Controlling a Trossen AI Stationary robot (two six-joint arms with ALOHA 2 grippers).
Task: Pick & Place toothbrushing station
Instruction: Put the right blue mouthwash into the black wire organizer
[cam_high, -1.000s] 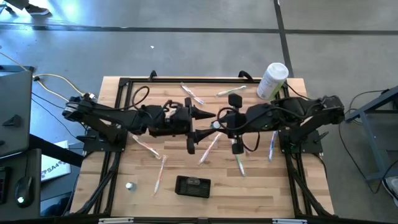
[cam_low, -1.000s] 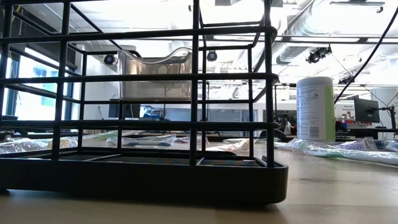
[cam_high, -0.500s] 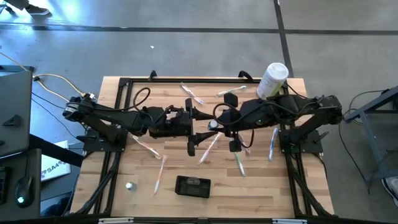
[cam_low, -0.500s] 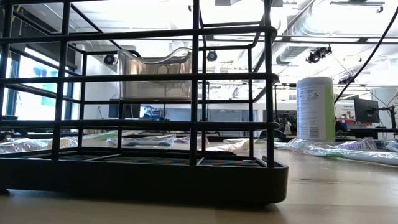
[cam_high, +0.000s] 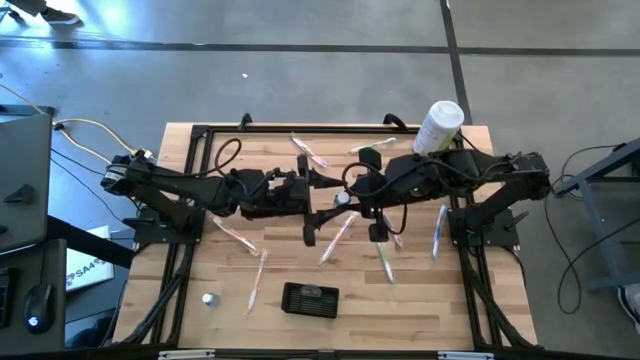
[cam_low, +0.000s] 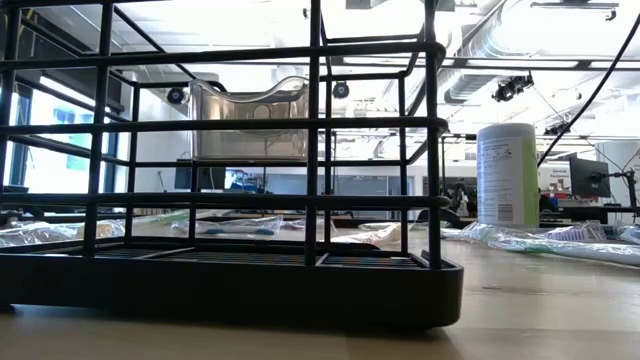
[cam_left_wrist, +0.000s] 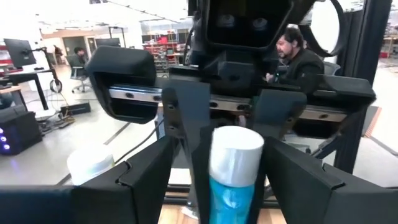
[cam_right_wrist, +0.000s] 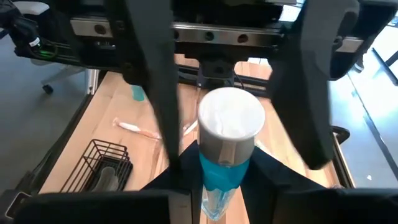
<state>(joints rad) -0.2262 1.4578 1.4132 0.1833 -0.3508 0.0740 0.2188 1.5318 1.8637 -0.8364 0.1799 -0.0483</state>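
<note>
The bench (cam_high: 190, 330) has bare wood along its front edge, on both sides of the toothbrushing station (cam_high: 310, 299). That low black wire holder sits flat near the middle of the front edge, well apart from both arms. Something dark and greyish lies inside it; what it is cannot be told. In the low view its bars (cam_low: 315, 130) fill most of the frame.

The 2 arms meet over the centre of the bench. The right hand (cam_right_wrist: 214, 186) pinches the lower part of a blue tube (cam_right_wrist: 230, 124) with a white cap. The left hand (cam_left_wrist: 233, 171) faces it with its fingers (cam_left_wrist: 143, 180) spread wide on either side of the tube, gaps showing at each side.

Wrapped toothbrushes (cam_high: 338, 238) lie scattered around the arms. A small blue object (cam_high: 208, 298) with a white cap sits near the front left. A tall white container (cam_high: 438, 128) stands at the far right corner, lid on.
</note>
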